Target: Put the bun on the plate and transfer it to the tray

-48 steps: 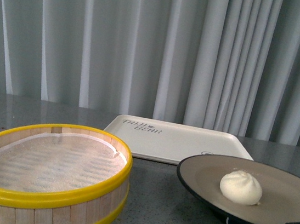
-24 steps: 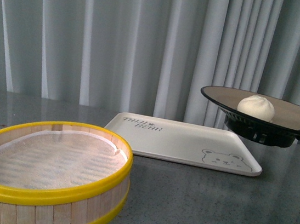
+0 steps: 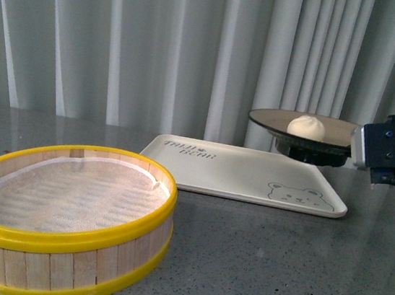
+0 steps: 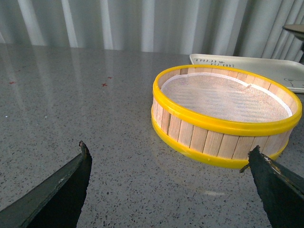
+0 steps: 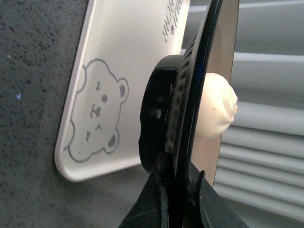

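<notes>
The pale bun (image 3: 306,127) sits on the beige, black-rimmed plate (image 3: 261,117), which hangs level in the air over the far right part of the cream tray (image 3: 237,178). My right gripper (image 3: 356,144) is shut on the plate's right rim. In the right wrist view the fingers pinch the plate's edge (image 5: 202,71) at the gripper (image 5: 178,176), with the bun (image 5: 216,107) on one side and the tray's bear drawing (image 5: 97,114) beyond. My left gripper (image 4: 168,147) stands open and empty above the table, near the steamer basket (image 4: 223,137).
A yellow-rimmed wooden steamer basket (image 3: 61,246) with a white liner stands at the front left. The grey speckled table (image 3: 276,267) runs back to white curtains (image 3: 159,48). The tray's corner (image 4: 266,71) shows behind the basket in the left wrist view.
The plate with the bun rose from low at the front right and moved back and left over the tray. The right gripper's body came into the front view.
</notes>
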